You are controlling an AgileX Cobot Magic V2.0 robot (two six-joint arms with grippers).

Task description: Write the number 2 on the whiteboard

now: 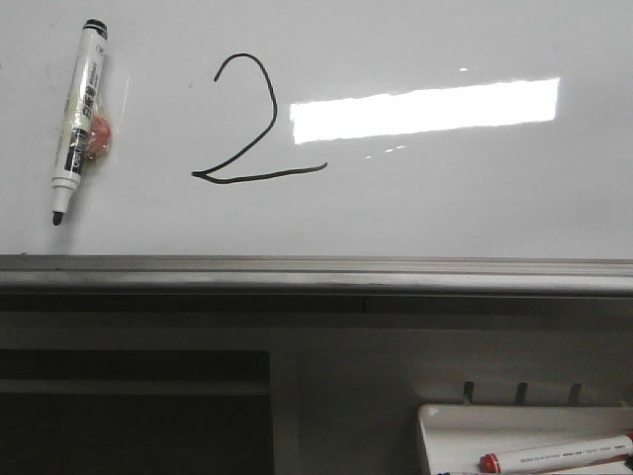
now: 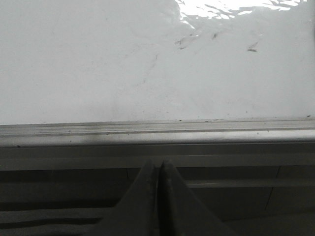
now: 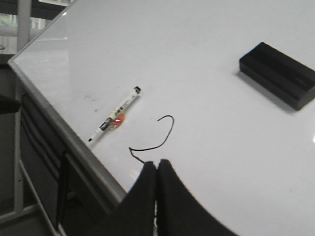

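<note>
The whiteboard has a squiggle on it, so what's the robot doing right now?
That squiggle is the number 2, already drawn in black on the whiteboard. Nothing is being held at this moment. The black marker lies on the board just left of the digit, with its tip uncapped. The left gripper and the right gripper are both shut and empty.

Dark shelving [image 1: 134, 411] below; small white tray [image 1: 450, 435] at lower right
</note>
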